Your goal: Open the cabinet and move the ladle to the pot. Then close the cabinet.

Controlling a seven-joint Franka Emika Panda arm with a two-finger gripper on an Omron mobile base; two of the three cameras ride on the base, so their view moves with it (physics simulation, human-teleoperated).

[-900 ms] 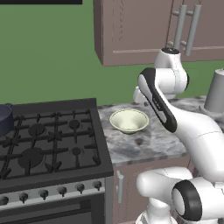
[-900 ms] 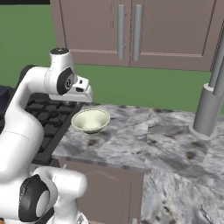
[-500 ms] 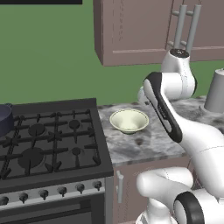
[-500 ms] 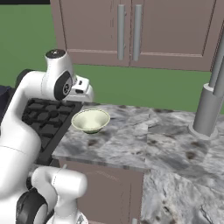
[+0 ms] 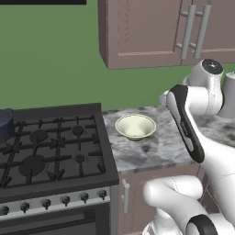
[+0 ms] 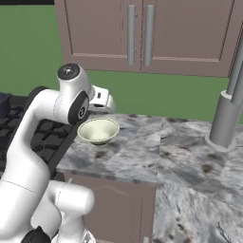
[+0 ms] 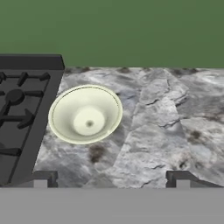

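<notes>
The cabinet (image 6: 99, 33) hangs on the green wall above the counter. Both of its doors are shut, and its grey bar handles (image 6: 131, 33) stand side by side. The same cabinet (image 5: 142, 32) fills the top right of the left base view. The ladle is out of view. The dark pot (image 5: 3, 125) sits on the stove's far left, cut by the frame edge. My gripper (image 7: 111, 178) hovers over the counter near the stove, open and empty, with its fingertips (image 7: 41, 177) wide apart. In the right base view my hand (image 6: 100, 97) hangs just above the bowl, well below the cabinet.
A cream bowl (image 7: 85, 113) sits on the marble counter (image 7: 166, 113) beside the black gas stove (image 5: 46, 151). A tall grey cylinder (image 6: 223, 123) stands on the counter to the right. A base cabinet with a short handle (image 5: 125, 196) is below.
The arm's upper joint has swung to the right and dropped a little in the left base view. The bowl, the pot and the cabinet doors have not moved.
</notes>
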